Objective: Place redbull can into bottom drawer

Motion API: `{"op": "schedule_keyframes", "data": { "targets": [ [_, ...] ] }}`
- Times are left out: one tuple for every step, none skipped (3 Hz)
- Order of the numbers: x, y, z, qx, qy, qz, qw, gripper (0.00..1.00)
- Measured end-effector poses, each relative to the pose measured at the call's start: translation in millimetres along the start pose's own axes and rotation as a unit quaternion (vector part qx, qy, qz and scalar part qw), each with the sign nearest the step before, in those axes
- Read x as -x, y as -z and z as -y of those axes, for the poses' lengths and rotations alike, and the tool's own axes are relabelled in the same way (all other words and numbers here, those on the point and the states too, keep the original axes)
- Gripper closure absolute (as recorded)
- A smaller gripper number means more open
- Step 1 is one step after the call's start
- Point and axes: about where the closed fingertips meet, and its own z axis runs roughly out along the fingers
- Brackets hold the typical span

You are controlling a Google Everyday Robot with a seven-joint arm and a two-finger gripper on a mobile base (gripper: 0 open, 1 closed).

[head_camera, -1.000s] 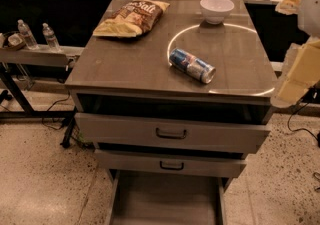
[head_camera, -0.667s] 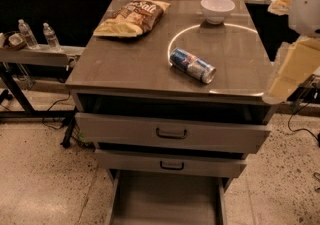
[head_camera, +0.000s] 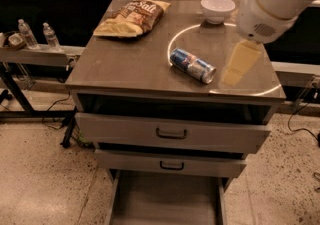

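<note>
Redbull can (head_camera: 193,65) on its side — hand (head_camera: 240,63) just beside.

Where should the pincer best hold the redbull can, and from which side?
Probably across the middle of the redbull can, coming from above: it lies on its side on the cabinet top, its long axis diagonal. The pincer hovers just beside it.

A blue-and-silver redbull can (head_camera: 192,65) lies on its side, angled across the cabinet top. Below it, the grey bottom drawer (head_camera: 165,201) stands pulled open, its flat floor bare. The gripper (head_camera: 235,70) hovers just right of the can, apart from it.
</note>
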Motion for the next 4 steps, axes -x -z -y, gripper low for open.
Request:
{"op": "schedule_keyframes", "data": {
  "targets": [
    [13,-50,13,-0.001,-0.013,-0.001,0.9999,0.0],
    [30,-104,22,0.001,-0.021,-0.001,0.9998,0.0],
    [45,-138,27,0.01,-0.032,0.003,0.9994,0.03],
    [55,-151,33,0.021,-0.05,0.01,0.9985,0.33]
  ]
}}
